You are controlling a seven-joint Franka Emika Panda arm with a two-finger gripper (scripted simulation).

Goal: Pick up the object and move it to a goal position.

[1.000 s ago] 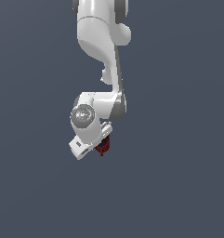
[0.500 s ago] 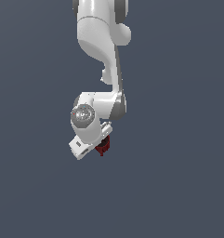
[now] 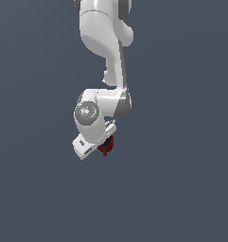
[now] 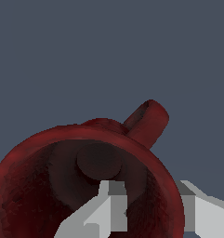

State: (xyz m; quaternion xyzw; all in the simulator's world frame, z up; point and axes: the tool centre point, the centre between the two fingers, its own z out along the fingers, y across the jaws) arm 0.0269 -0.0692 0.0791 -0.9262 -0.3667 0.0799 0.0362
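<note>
Plain slate-grey backdrop
Flat, even dark blue-grey fills both views; no walls, floor, furniture or windows discernible.

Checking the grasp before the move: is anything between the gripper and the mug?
Nothing visible. In the wrist view one finger sits inside the mug and the other outside its wall, so the gripper straddles the rim directly.

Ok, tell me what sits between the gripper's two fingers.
The mug's wall: in the wrist view one finger is inside the rim, the other outside.
</note>
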